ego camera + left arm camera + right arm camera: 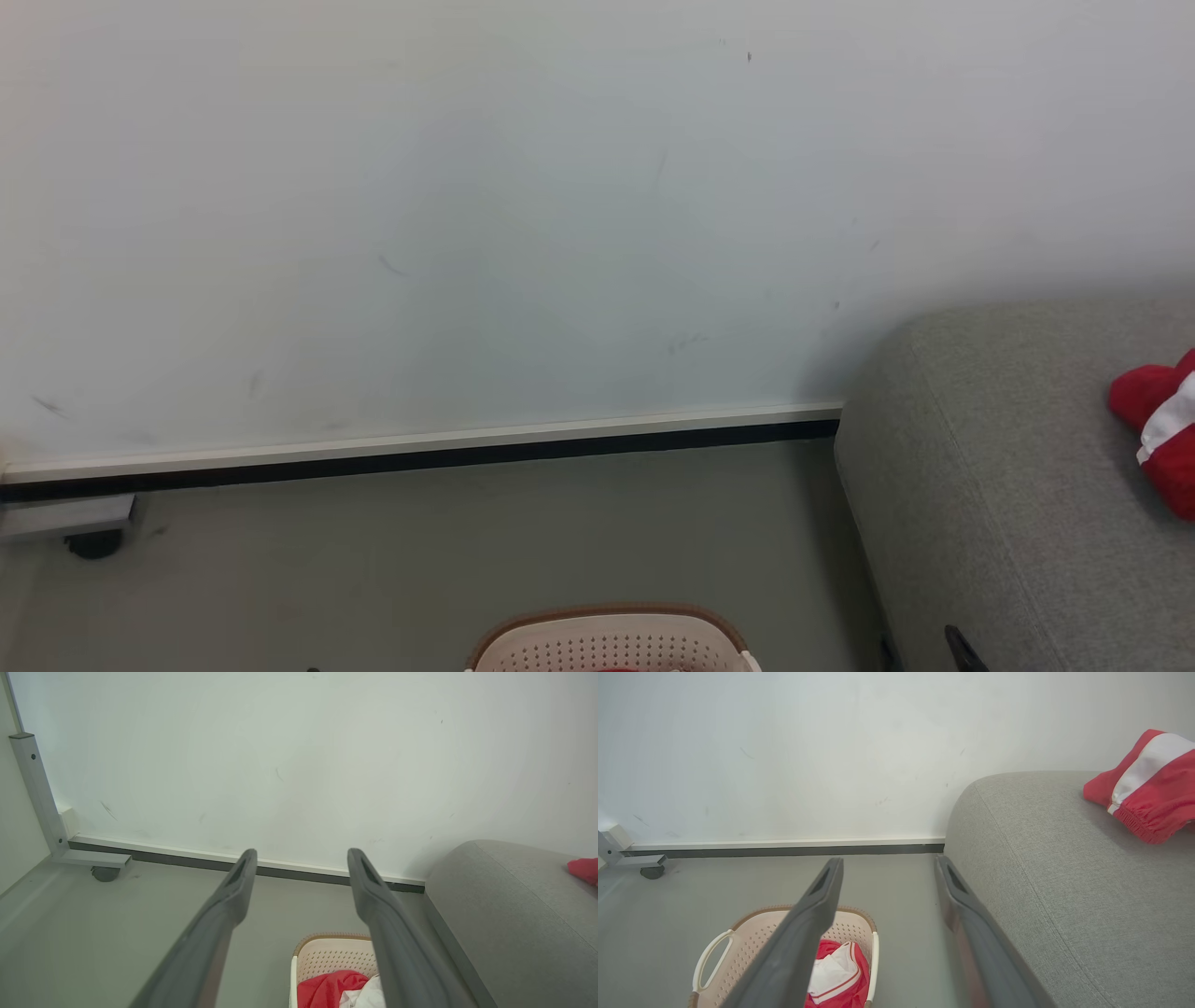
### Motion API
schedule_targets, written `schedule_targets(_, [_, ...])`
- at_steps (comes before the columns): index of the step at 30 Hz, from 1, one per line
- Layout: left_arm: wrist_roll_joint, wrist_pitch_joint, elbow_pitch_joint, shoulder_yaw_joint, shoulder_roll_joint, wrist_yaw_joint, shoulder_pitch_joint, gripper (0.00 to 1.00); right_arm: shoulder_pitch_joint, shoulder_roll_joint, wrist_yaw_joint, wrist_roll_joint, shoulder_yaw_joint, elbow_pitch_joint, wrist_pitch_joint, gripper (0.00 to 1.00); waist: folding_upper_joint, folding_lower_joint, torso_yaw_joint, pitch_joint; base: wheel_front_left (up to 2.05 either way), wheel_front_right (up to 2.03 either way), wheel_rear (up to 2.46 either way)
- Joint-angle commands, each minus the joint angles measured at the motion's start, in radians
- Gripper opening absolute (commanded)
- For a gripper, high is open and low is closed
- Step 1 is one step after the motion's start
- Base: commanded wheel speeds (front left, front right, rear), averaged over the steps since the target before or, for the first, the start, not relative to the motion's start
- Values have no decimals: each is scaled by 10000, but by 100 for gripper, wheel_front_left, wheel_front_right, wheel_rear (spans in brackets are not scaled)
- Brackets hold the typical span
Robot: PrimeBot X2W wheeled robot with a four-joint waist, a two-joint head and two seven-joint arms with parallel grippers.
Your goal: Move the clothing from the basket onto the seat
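Observation:
One red garment with a white stripe (1148,788) lies on the grey seat (1064,882), at the right edge of the head view (1162,429). A second red and white garment (840,970) sits crumpled in the cream basket (752,938) on the floor left of the seat. My right gripper (889,865) hangs open and empty above the gap between basket and seat. My left gripper (301,858) is also open and empty, above and to the left of the basket (331,959). The head view catches the basket's far rim (611,616) at the bottom edge.
A white wall with a pale and dark baseboard (420,453) runs behind everything. At the far left a metal frame foot with a caster (105,872) stands on the grey floor (420,551). The seat's rounded corner (878,411) stands close to the wall.

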Motion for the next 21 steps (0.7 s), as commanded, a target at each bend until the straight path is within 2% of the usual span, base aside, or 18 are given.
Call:
schedule_targets(1, [135, -19, 80, 67, -43, -63, -108, 100, -99, 19, -6, 62, 29, 21, -26, 100, 0, 0, -38, 1, 0, 0, 0])
schedule_targets(21, [692, -19, 613, 235, -426, -500, -53, 100, -207, 19, -6, -110, 417, 16, 110, 100, 0, 0, -330, 203, 0, 0, 0])
